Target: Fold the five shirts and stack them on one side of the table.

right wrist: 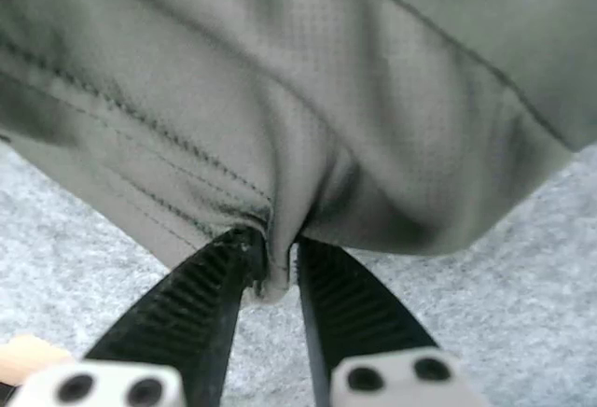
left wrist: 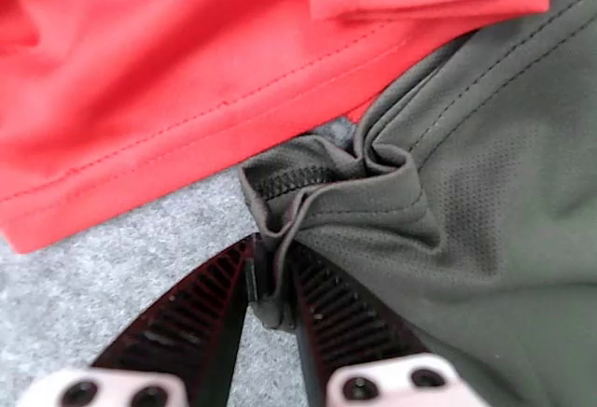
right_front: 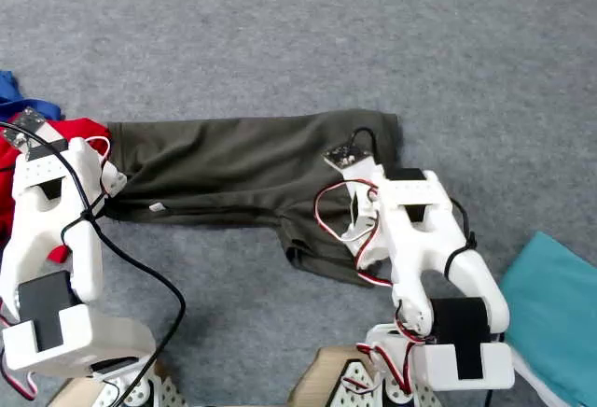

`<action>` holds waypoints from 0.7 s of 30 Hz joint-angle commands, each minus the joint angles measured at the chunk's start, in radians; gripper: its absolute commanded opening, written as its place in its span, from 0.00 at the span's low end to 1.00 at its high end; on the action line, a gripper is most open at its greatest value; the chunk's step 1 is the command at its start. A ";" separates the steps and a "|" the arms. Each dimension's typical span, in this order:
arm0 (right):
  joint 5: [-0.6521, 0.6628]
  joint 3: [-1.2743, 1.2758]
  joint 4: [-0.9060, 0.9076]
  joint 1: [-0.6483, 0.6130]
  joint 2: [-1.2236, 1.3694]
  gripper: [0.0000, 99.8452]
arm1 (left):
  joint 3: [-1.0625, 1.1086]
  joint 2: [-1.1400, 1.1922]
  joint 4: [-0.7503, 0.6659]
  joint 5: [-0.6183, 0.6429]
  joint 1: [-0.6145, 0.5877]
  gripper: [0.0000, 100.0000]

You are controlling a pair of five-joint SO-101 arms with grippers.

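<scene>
On the grey table, both jaws pinch the dark shirt, seemingly at its edges.

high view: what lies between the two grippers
The dark olive mesh shirt spans that stretch, the left gripper pinching one end, the right gripper the other, seen in the high view.

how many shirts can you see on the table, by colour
dark olive shirt: 1
red shirt: 1
blue shirt, partly cut off at the table's edge: 1
teal shirt: 1
white shirt, mostly under the teal one: 1
total: 5
</scene>
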 commanded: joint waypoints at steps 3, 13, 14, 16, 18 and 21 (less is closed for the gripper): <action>0.003 -0.093 0.075 -0.008 -0.035 0.01 | -0.008 -0.015 -0.011 -0.003 -0.005 0.02; -0.049 -0.625 0.348 -0.008 -0.027 0.01 | -0.147 -0.159 0.130 -0.003 -0.003 0.02; -0.058 -0.679 0.374 -0.008 -0.025 0.01 | -0.164 -0.174 0.152 -0.003 -0.003 0.02; -0.075 -0.771 0.419 -0.008 -0.025 0.01 | -0.193 -0.191 0.192 -0.003 -0.003 0.02; -0.087 -0.837 0.457 -0.010 -0.025 0.01 | -0.210 -0.196 0.216 -0.005 -0.002 0.02; -0.091 -0.880 0.494 -0.010 -0.025 0.01 | -0.227 -0.196 0.250 -0.006 -0.002 0.02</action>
